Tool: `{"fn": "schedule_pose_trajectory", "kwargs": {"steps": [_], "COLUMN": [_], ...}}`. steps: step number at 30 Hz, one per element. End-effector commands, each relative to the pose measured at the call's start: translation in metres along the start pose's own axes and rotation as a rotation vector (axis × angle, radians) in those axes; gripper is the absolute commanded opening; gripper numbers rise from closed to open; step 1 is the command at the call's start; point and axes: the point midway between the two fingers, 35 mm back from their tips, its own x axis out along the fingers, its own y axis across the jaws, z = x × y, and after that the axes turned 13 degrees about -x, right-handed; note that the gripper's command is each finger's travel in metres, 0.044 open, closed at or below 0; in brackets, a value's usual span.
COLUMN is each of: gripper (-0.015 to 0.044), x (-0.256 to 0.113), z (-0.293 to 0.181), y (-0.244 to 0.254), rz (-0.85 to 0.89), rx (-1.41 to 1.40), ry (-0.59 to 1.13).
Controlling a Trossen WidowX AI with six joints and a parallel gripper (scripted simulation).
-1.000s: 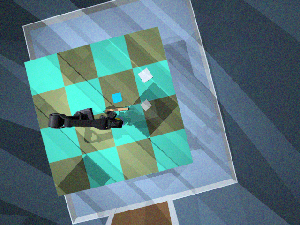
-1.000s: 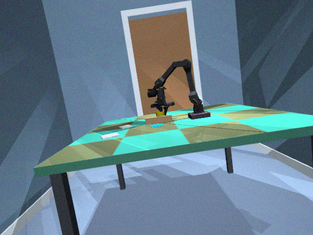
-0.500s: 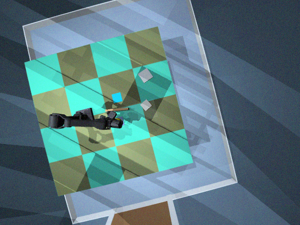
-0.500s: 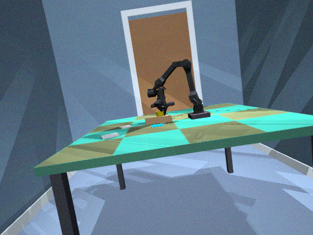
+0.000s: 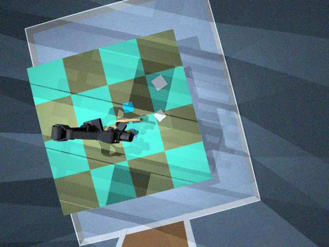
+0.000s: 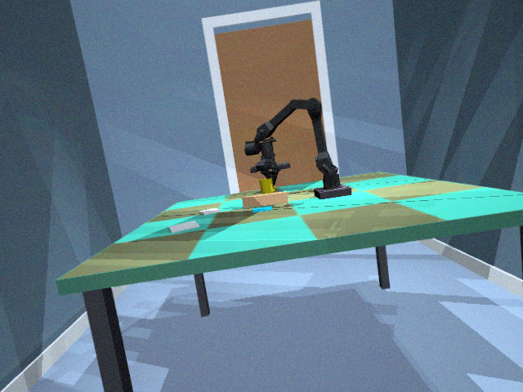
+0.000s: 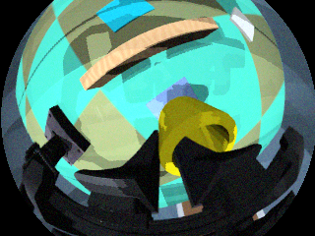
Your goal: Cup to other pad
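A yellow cup (image 5: 128,131) (image 6: 266,185) (image 7: 184,118) is held above the table, roughly upright in the exterior view. My gripper (image 6: 272,178) (image 7: 162,132) is shut on the cup's wall, with one finger at the mouth and the other outside. A periwinkle pad (image 5: 134,133) (image 7: 172,95) lies below the cup, partly hidden by it. A cyan pad (image 5: 128,107) (image 6: 262,209) (image 7: 123,15) lies across a low wooden barrier from the cup. The marbles cannot be seen; the cup's inside is mostly hidden.
The low wooden barrier (image 5: 130,120) (image 6: 265,199) (image 7: 148,46) stands between the two pads. A small white block (image 5: 160,115) (image 6: 209,211) (image 7: 243,25) and a larger pale grey block (image 5: 159,82) (image 6: 184,226) lie farther from the arm's base.
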Motion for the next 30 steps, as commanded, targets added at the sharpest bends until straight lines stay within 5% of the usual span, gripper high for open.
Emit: {"fn": "schedule_pose_trajectory", "kwargs": {"steps": [1, 30], "gripper": [0.0000, 0.0000], "x": [-0.015, -0.034], "z": [0.000, -0.001], "y": [-0.001, 0.001], "rz": [-0.008, -0.004], "rx": [-0.003, -0.002], "ry": [-0.003, 0.000]}}
